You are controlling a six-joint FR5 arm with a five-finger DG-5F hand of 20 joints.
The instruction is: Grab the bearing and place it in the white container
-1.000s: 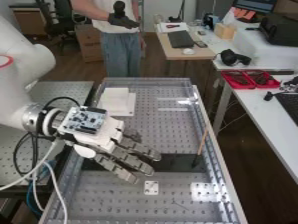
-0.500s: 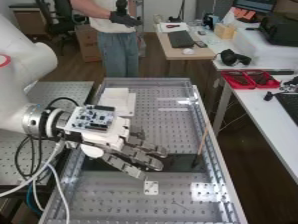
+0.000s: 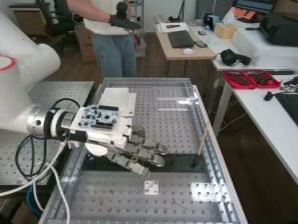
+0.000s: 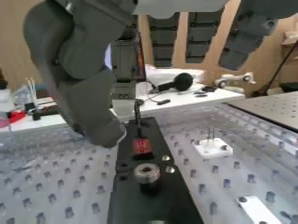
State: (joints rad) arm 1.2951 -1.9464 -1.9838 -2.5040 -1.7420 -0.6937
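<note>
The hand [image 3: 110, 134] shifts right and slightly up the high view, its fingers loosely extended and empty, apparently lining up for a grasp still to be made. The wrist view shows the bearing [image 4: 147, 174] on the black plate [image 4: 174, 201], near the thumb but apart; the high view adds the white container [image 3: 114, 98], left of centre in the upper half.

no legible text, labels, numbers or signs
</note>
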